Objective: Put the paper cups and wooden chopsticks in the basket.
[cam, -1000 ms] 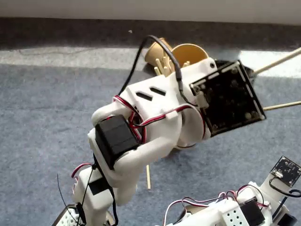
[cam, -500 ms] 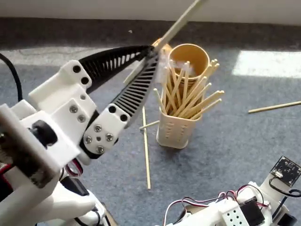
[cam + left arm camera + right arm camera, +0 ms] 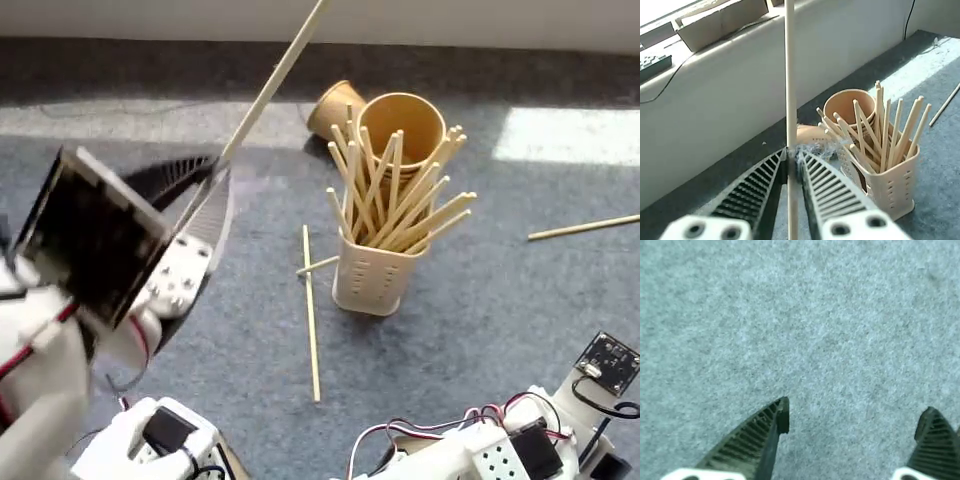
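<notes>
Underneath, a grey carpet (image 3: pixel 500 330) was spread as the work surface, and it was bounded at the far side by a white wall (image 3: pixel 725 85). A cream basket (image 3: pixel 372 285) was stood upright near the middle, packed with fanned-out chopsticks (image 3: pixel 395 205), with a paper cup (image 3: pixel 404 120) set upright at its far end. A second paper cup (image 3: pixel 330 105) was laid on its side just behind the basket. Three loose chopsticks were left on the carpet: one (image 3: pixel 311 315) just beside the basket, one (image 3: pixel 583 227) well apart, and a short one (image 3: pixel 316 266) against the basket's wall. The left gripper (image 3: pixel 792 156) was raised beside the basket and clamped on a single chopstick (image 3: pixel 272 82) slanting toward the wall. The right gripper (image 3: pixel 855 422) was held low over the carpet, jaws spread wide.
</notes>
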